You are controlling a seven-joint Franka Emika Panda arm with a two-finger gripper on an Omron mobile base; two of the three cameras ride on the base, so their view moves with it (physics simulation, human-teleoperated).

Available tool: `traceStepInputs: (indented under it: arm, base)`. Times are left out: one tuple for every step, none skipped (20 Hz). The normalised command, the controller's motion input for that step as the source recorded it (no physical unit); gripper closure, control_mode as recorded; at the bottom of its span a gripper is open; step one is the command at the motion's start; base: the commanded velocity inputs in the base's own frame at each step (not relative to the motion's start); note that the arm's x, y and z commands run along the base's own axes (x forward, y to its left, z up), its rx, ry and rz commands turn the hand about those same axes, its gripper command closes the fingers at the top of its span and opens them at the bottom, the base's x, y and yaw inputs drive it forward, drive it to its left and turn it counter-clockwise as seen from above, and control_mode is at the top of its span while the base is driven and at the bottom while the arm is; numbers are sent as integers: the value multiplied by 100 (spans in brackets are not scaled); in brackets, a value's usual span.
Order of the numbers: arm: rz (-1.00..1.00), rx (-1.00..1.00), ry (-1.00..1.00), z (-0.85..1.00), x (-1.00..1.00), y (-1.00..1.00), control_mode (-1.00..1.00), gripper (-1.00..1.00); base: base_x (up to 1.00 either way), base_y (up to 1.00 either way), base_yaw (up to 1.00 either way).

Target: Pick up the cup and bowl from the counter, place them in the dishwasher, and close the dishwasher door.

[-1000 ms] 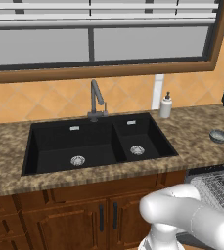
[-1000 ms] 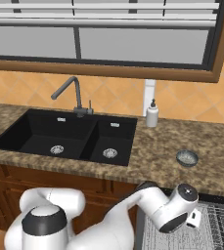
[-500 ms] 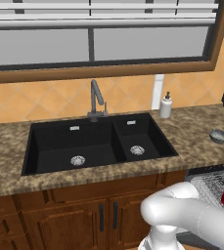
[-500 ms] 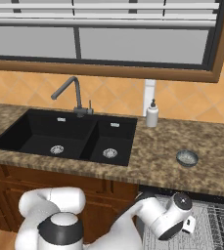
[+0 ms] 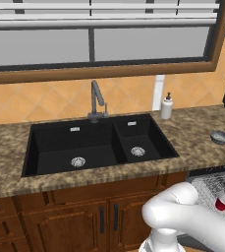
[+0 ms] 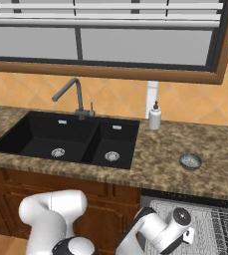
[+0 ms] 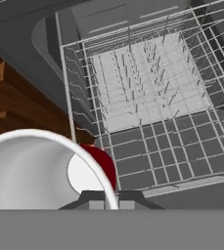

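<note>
Jaws clamped on the cup [image 7: 45, 171], which I've got hanging over the dishwasher [image 7: 147, 97] rack. Not dropped in yet. Bowl [image 6: 190, 160] sits near the counter's [image 6: 160, 169] right front edge, door wide open.

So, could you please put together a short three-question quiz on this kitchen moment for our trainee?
1. True or false: the bowl sits on the counter.
2. What is the gripper shut on? A) soap bottle B) the cup C) nothing
3. Fill in: the cup is held above the open dishwasher's wire ____.

Key: 1 true; 2 B; 3 rack.
</note>
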Motion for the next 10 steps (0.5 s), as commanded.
traceStepInputs:
  arm:
    - [0,0,0,0,18,0,-100,100]
    - [0,0,0,0,19,0,-100,100]
    - [0,0,0,0,23,0,-100,100]
    - [0,0,0,0,21,0,-100,100]
    - [0,0,0,0,29,0,-100,100]
    - [0,0,0,0,33,0,-100,100]
    - [0,0,0,0,36,0,-100,100]
    - [0,0,0,0,33,0,-100,100]
    - [1,0,0,-1,29,0,-100,100]
    - [1,0,0,-9,25,0,-100,100]
  base:
    - [0,0,0]
    - [0,0,0]
    - [0,0,0]
    - [0,0,0]
    - [0,0,0]
    - [0,0,0]
    - [0,0,0]
    - [0,0,0]
    - [0,0,0]
    - [0,0,0]
